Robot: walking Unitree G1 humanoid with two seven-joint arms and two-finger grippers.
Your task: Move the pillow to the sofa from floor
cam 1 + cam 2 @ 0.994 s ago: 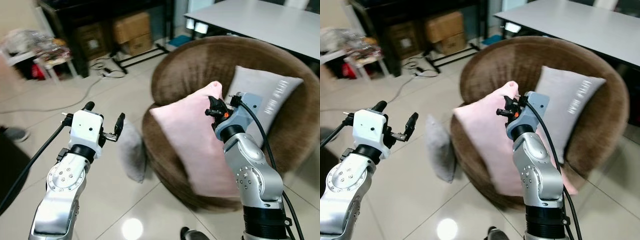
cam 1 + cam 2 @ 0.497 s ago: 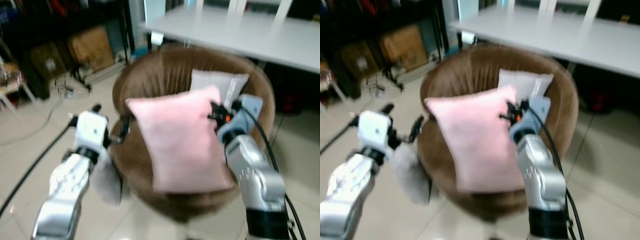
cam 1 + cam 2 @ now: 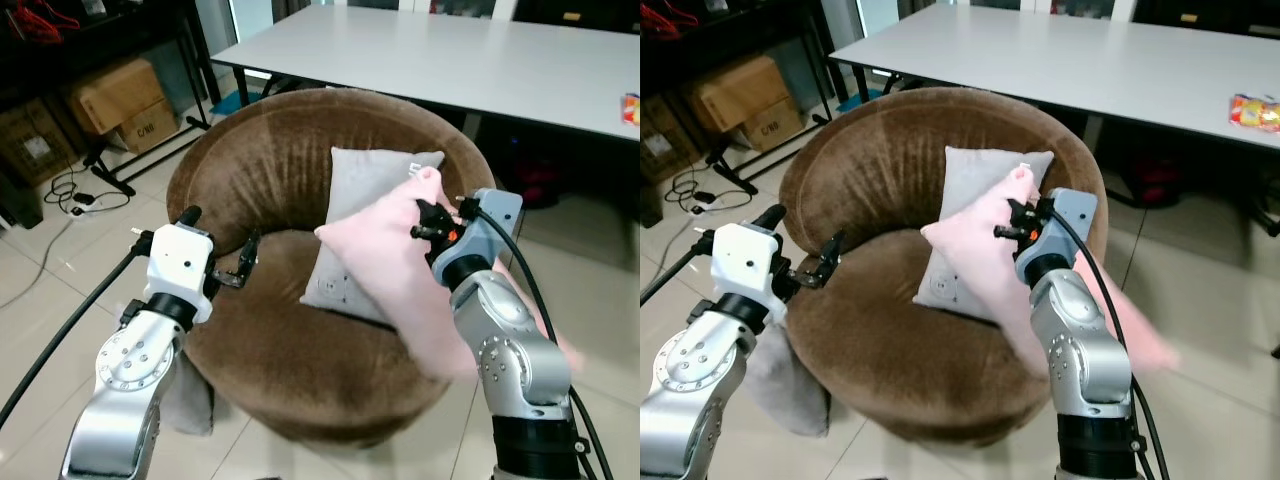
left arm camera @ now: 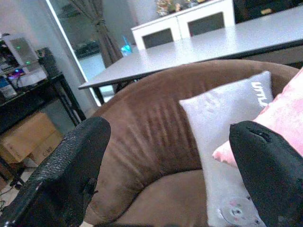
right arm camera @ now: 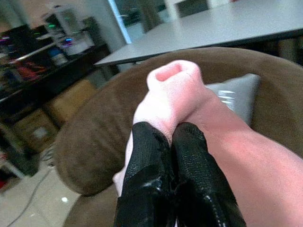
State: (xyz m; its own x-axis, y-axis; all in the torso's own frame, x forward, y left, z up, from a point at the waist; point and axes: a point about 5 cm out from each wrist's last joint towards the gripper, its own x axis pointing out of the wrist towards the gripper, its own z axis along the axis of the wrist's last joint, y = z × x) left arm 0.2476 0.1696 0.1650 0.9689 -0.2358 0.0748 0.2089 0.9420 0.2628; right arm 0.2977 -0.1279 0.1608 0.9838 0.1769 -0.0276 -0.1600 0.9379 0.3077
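We pinch the pink pillow (image 3: pixel 985 250) by its corner in our right gripper (image 5: pixel 173 137); it hangs slanting over the sofa (image 3: pixel 270 350) seat below; left gripper (image 3: pixel 215 245) gapes, empty

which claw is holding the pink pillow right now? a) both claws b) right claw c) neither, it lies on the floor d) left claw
b: the right claw is pinched shut on a corner of the pink pillow above the brown sofa, while the left claw is open and holds nothing.
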